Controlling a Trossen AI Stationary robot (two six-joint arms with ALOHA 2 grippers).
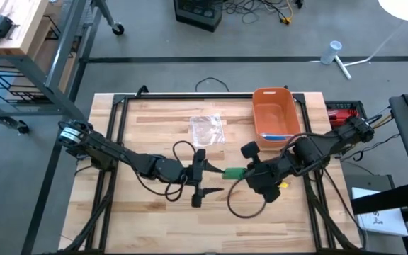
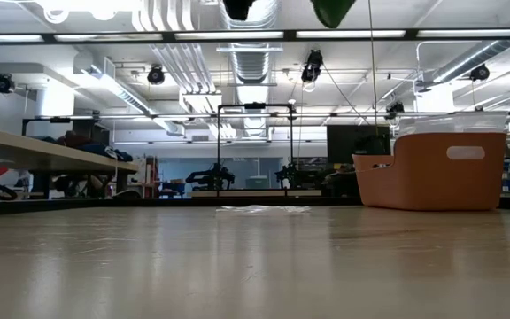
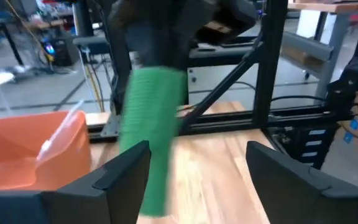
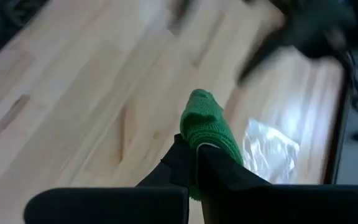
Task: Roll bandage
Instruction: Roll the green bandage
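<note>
The right gripper (image 4: 194,163) is pinching the green bandage (image 4: 207,127) aloft so the left gripper (image 3: 197,168), jaws spread, can catch its hanging end for rolling.

A light wooden bench (image 1: 154,227) (butcher-block planks) is framed by dark rails. Two things are set on it — an orange bin (image 1: 275,117) and, beside it, a clear plastic wrapper (image 1: 207,129).

Green knitted bandage strip (image 4: 205,127); orange plastic bin (image 1: 275,117) beside it; clear crinkled plastic wrapper (image 1: 207,129); pale striped wooden tabletop (image 1: 154,223).
</note>
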